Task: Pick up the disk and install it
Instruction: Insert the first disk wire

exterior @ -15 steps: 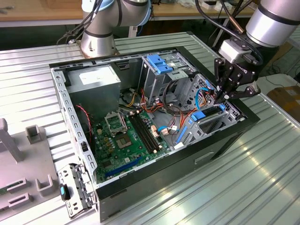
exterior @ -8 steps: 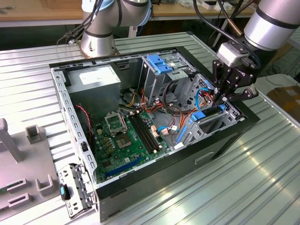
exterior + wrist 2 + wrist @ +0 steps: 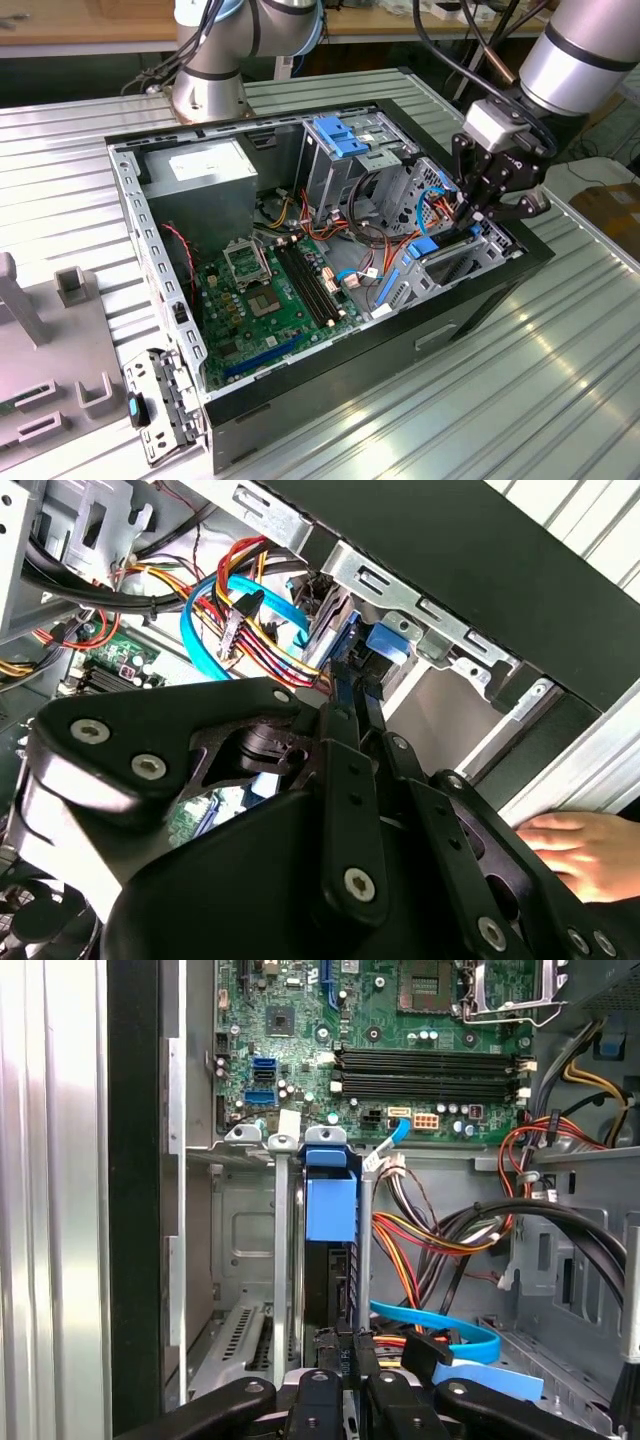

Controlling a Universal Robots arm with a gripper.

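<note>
the black two-finger claw [image 3: 345,1355] looks clenched on the grey metal disk with blue plastic rails [image 3: 330,1260], standing edge-on in the drive bay right ahead of it. stiff, heavyish, shock-sensitive; probably best held by the edges.

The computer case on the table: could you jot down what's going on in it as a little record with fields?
Case: open computer case lying on a ribbed metal table, motherboard exposed
Gripper: gripper reaches into the drive bay at the exterior view's right
Disk: disk stands on edge in the bay, blue rail on top, right at the gripper's fingertips
Cabling: blue flat cable and red-yellow wire bundle beside the bay
Spare part: blue bracket on the far bay
Person: a hand rests beside the case
</note>
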